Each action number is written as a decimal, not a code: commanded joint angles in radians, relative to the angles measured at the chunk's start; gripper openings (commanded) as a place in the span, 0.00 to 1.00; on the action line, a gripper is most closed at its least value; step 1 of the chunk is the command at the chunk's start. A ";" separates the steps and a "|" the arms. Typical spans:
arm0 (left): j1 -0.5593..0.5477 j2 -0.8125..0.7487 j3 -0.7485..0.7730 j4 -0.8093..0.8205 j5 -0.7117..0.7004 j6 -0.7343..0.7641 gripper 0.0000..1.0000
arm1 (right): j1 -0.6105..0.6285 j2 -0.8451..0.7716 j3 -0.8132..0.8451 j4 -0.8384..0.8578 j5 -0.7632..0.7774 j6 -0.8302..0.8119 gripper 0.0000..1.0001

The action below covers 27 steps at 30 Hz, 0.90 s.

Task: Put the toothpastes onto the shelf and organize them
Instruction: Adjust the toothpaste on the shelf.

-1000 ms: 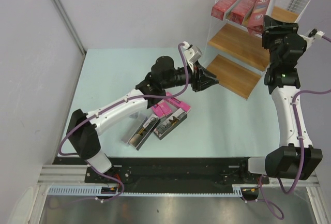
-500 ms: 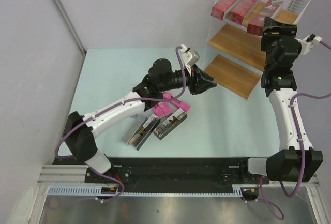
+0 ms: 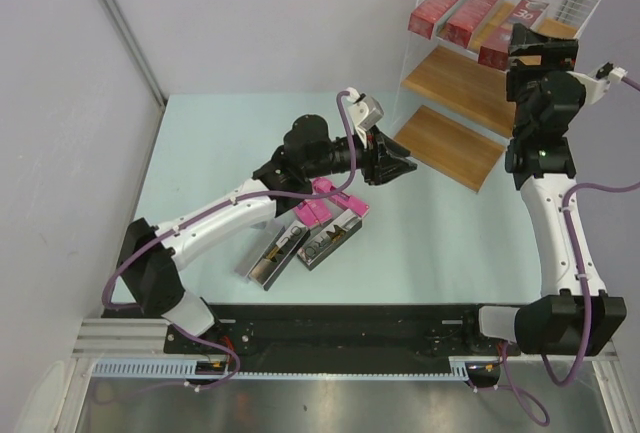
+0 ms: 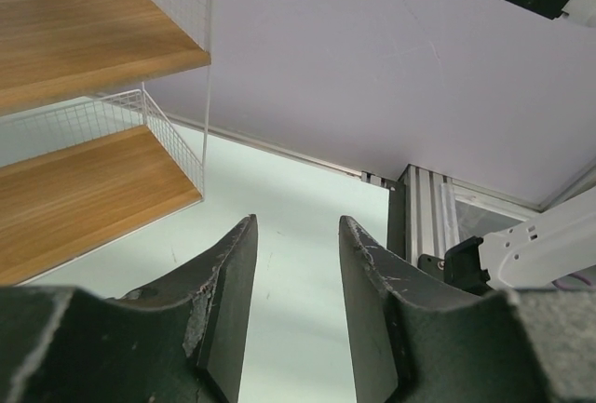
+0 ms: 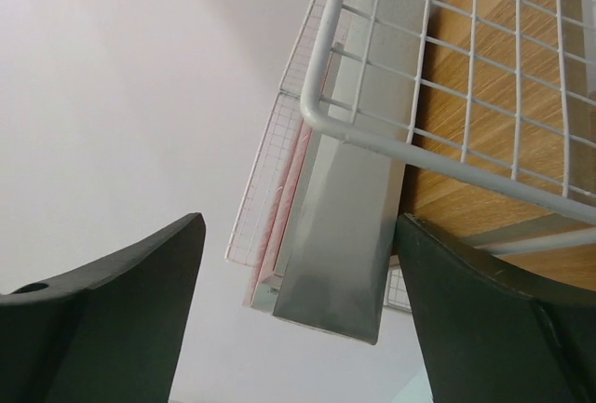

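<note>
Three dark red toothpastes lie side by side on the top board of the shelf (image 3: pixel 455 78): one at the left (image 3: pixel 440 3), one in the middle (image 3: pixel 476 11), one at the right (image 3: pixel 505 38). My right gripper (image 3: pixel 522 41) is at the near end of the right one, open. In the right wrist view that carton's end (image 5: pixel 340 235) juts past the wire rim (image 5: pixel 372 138) between wide jaws (image 5: pixel 300 221). My left gripper (image 3: pixel 405 166) hangs over the table by the lowest board, slightly open and empty (image 4: pixel 298 226). Pink toothpastes (image 3: pixel 315 210) and silver-grey ones (image 3: pixel 328 240) lie on the table.
The shelf's middle board (image 4: pixel 84 40) and lowest board (image 4: pixel 84 198) are bare wood, with wire mesh sides. Another silver-grey carton (image 3: pixel 272 256) lies near the left arm's forearm. Grey walls close in the table at the left and the back.
My right gripper has opened and let go of the third red carton, which went from tilted up to flat on the top board. My left gripper drew back slightly and opened a little.
</note>
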 commanded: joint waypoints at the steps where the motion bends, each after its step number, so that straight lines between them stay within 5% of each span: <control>1: -0.005 -0.046 -0.008 0.007 0.027 0.020 0.46 | 0.010 -0.045 0.001 -0.065 0.049 -0.059 0.93; 18: -0.005 -0.018 0.016 -0.033 0.034 0.020 0.52 | 0.022 -0.136 -0.001 -0.160 0.103 -0.171 1.00; 21: -0.003 -0.021 0.022 -0.059 -0.002 0.035 0.60 | 0.025 -0.171 -0.001 -0.185 0.083 -0.198 1.00; 25: -0.003 -0.030 0.039 -0.111 -0.080 0.053 0.96 | 0.026 -0.221 -0.001 -0.227 0.046 -0.263 1.00; 27: 0.000 -0.041 0.036 -0.119 -0.123 0.061 1.00 | 0.030 -0.235 -0.002 -0.243 0.019 -0.285 1.00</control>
